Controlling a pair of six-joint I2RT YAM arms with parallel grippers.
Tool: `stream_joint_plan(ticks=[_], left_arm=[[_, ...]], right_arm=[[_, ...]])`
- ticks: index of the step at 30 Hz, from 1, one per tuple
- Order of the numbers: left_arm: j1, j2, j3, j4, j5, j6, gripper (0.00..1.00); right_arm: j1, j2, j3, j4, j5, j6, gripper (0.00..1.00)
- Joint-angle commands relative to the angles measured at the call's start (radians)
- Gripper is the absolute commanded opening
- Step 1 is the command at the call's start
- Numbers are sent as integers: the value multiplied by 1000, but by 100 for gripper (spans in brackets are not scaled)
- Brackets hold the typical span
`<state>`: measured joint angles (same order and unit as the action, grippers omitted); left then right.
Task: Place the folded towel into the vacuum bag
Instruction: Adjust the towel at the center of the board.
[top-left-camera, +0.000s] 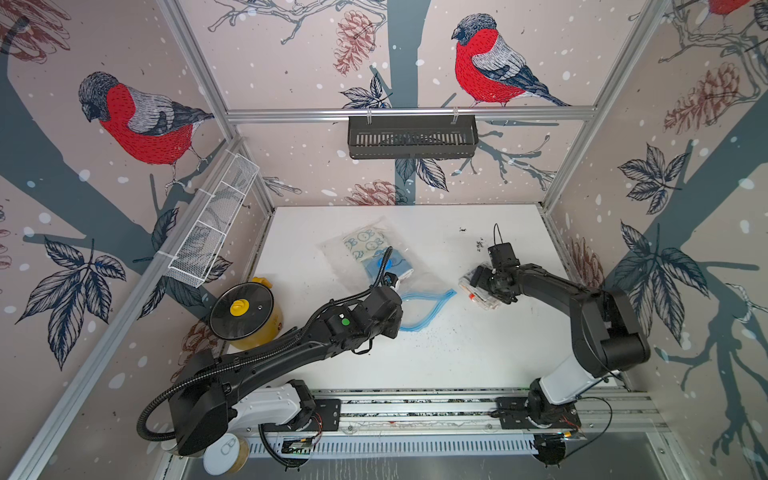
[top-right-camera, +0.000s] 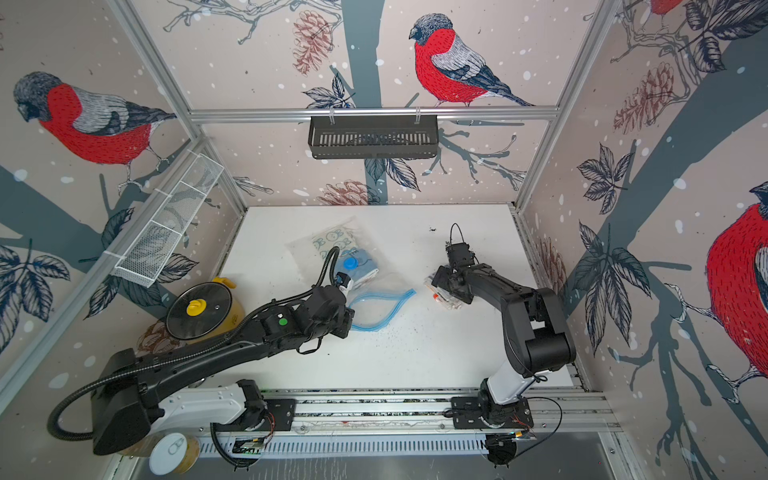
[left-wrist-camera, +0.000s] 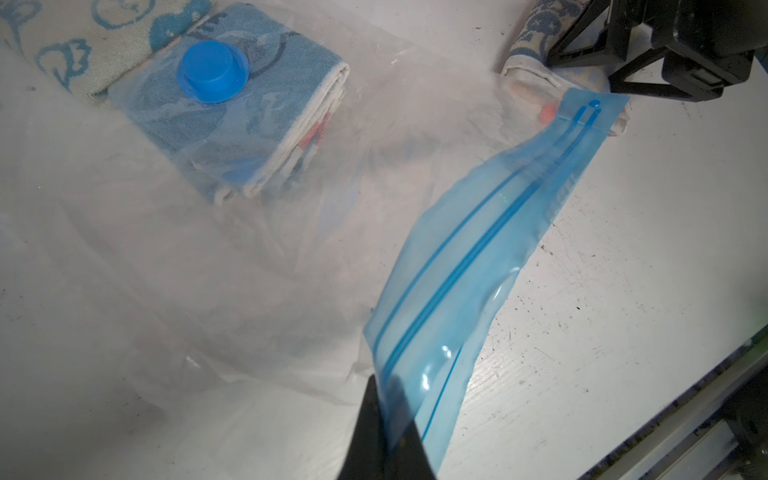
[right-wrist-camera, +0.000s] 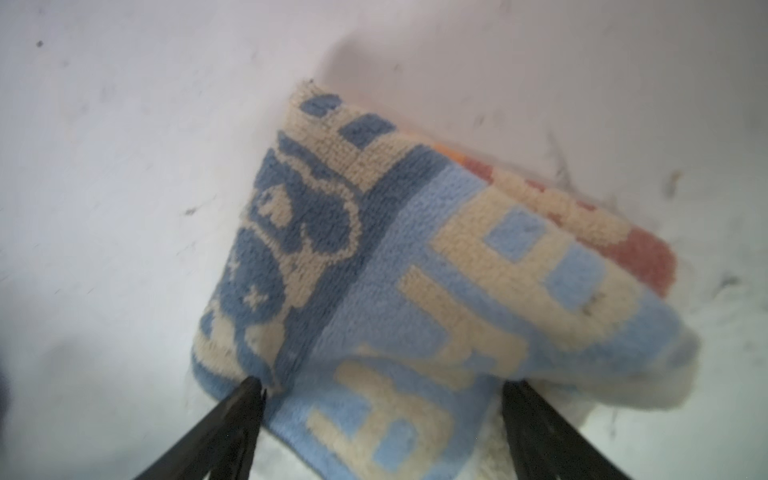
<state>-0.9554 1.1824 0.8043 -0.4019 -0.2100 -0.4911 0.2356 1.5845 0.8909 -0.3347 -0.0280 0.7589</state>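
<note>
Both arms cooperate: the left gripper (left-wrist-camera: 390, 399), clamped on the vacuum bag's (left-wrist-camera: 249, 270) blue zip strip (left-wrist-camera: 490, 249), props the mouth open for the folded towel (right-wrist-camera: 415, 257) at its three o'clock, which the right gripper's (right-wrist-camera: 382, 386) wide jaws straddle, grip unclear.

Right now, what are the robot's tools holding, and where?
Left tool pinches the bag's blue zip strip. Right tool straddles the folded towel; grip unclear.
</note>
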Motion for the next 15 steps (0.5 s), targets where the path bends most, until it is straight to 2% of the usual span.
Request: stream_joint_plan(ticks=[1, 5, 8, 15], left_arm=[[2, -1, 1, 33, 31, -3, 0], [2, 27, 2, 61, 92, -7, 0], [-3, 52, 3, 86, 129, -25, 0], [-19, 108, 35, 99, 134, -29, 0]], right_arm=[[-13, -84, 3, -80, -5, 92, 91], [-57, -208, -21, -138, 15, 103, 91], [-97, -270, -71, -135, -18, 89, 90], [-131, -228, -76, -124, -45, -25, 86]])
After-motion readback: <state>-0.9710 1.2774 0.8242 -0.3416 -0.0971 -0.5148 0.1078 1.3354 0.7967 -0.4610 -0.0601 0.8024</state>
